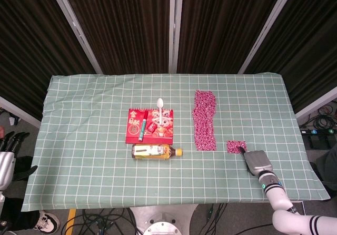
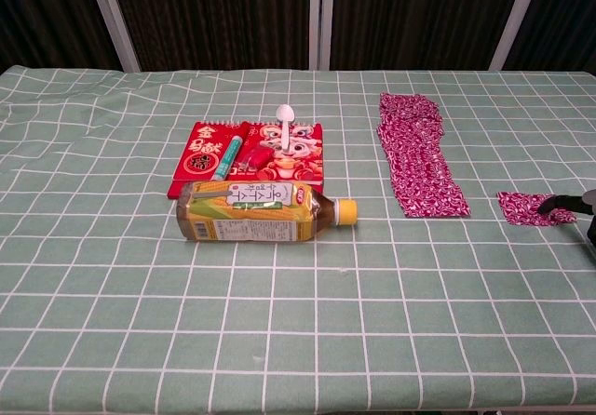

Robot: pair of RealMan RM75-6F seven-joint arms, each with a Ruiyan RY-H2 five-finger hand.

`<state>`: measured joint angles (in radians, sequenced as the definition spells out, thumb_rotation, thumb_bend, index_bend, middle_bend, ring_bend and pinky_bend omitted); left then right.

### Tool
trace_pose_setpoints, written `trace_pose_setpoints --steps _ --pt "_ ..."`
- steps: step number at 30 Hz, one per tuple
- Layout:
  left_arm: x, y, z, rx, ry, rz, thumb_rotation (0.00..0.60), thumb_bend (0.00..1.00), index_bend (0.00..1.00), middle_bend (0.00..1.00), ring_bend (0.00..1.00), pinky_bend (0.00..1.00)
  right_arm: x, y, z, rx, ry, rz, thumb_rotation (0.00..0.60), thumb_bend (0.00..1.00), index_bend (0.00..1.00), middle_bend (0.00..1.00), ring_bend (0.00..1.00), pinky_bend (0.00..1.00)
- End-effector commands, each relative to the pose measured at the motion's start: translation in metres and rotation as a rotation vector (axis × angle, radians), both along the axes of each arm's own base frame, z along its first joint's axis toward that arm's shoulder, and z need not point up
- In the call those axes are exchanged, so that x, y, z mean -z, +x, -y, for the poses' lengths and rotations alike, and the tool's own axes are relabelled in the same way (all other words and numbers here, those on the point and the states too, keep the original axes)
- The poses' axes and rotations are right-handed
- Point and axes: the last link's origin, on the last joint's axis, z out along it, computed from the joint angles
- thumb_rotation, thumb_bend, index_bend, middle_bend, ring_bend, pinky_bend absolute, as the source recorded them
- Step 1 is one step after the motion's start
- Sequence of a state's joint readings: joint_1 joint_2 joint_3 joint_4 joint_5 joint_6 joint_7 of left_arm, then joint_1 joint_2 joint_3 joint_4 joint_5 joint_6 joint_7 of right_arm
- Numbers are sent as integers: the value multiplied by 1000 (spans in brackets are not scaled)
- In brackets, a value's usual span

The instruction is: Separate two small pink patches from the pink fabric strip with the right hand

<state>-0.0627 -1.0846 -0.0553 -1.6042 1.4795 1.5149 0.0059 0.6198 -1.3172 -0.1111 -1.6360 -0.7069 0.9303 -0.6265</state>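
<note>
The pink fabric strip [image 1: 204, 120] lies lengthwise right of the table's middle, also seen in the chest view as the strip [image 2: 419, 167]. A small pink patch [image 1: 236, 146] lies flat on the cloth, a gap apart from the strip's near right corner. My right hand [image 1: 258, 162] sits just to its right, on the near side, and holds the patch's [image 2: 523, 207] right end by a dark fingertip [image 2: 557, 206]. Most of that hand is cut off at the chest view's right edge. My left hand [image 1: 6, 155] hangs off the table's left side with its fingers apart, holding nothing.
A red notebook [image 1: 150, 126] carries a green pen [image 1: 142, 127] and a white spoon [image 1: 159, 106]. In front of it a tea bottle [image 1: 155, 151] lies on its side. The green checked cloth [image 1: 95, 166] covers the table. Dark curtains stand behind.
</note>
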Motion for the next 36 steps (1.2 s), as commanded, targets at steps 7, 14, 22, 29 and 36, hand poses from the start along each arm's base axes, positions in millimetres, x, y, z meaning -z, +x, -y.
trace_pose_setpoints --steps 7,14,22,29,36 --pt "1 2 -1 8 -4 -1 600 97 147 142 71 167 -17 4 0 -30 -63 34 600 1000 116 871 739 640" --pt "-1 2 0 5 4 2 600 98 147 142 71 167 -4 39 8 -140 -61 80 600 1000 100 871 739 640" --pt "-5 -3 2 -6 13 9 600 98 147 142 71 167 36 76 21 -207 -6 75 600 1000 81 871 739 640" --pt "-10 -5 4 -9 23 9 600 98 147 142 71 167 54 88 28 -191 39 68 600 1000 80 871 739 640" --pt "-9 -7 5 -14 21 11 600 98 147 142 71 167 60 90 26 -185 68 53 600 1000 79 871 739 640"
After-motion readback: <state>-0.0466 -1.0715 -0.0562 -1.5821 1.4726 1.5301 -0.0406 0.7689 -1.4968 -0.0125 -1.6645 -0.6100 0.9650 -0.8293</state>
